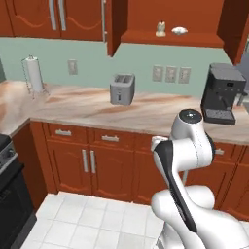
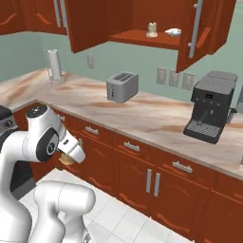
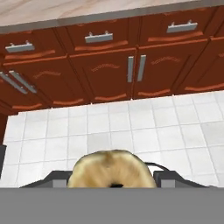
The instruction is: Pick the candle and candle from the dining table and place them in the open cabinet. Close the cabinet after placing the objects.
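Arm folded low before the counter (image 1: 146, 114); gripper (image 3: 114, 181) clamps the tan candle (image 3: 111, 168). Hand view shows that grip; base views show the cream candle (image 1: 160, 29) in the open cabinet (image 1: 170, 38).

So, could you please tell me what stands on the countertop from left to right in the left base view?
Paper towel roll → toaster → coffee machine.
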You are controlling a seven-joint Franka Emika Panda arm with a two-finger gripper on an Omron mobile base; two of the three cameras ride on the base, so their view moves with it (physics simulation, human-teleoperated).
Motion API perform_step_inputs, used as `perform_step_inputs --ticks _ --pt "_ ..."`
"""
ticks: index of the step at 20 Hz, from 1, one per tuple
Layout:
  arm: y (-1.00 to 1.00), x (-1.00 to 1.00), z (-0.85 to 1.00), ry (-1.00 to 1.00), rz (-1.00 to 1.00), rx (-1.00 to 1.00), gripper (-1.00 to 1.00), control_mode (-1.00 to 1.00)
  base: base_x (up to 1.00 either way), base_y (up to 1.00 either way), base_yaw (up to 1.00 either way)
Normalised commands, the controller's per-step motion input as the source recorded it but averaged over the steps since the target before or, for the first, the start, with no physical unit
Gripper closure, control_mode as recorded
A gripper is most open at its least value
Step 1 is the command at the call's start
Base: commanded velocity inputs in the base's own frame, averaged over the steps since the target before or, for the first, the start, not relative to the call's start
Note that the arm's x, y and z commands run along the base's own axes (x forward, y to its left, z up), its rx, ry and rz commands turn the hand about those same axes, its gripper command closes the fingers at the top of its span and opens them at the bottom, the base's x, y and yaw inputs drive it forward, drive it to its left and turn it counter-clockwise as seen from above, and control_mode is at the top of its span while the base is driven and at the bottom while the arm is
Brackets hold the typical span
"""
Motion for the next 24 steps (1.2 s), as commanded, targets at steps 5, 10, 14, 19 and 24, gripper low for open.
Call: perform_step_inputs --ticks 5,10,14,19,24 --pt "0.00 0.00 0.00 0.00 0.00 0.00 1.00 1.00 0.42 0.41 -0.42" --pt "0.00 0.00 0.00 0.00 0.00 0.00 1.00 1.00 0.38 0.40 -0.41" --pt "0.00 0.00 0.00 0.00 0.00 0.00 1.00 1.00 0.57 0.44 -0.27" --pt "0.00 0.00 0.00 0.00 0.00 0.00 1.00 1.00 0.49 0.24 -0.12" --pt "0.00 0.00 0.00 0.00 0.00 0.00 1.00 1.00 0.23 0.01 -0.02"
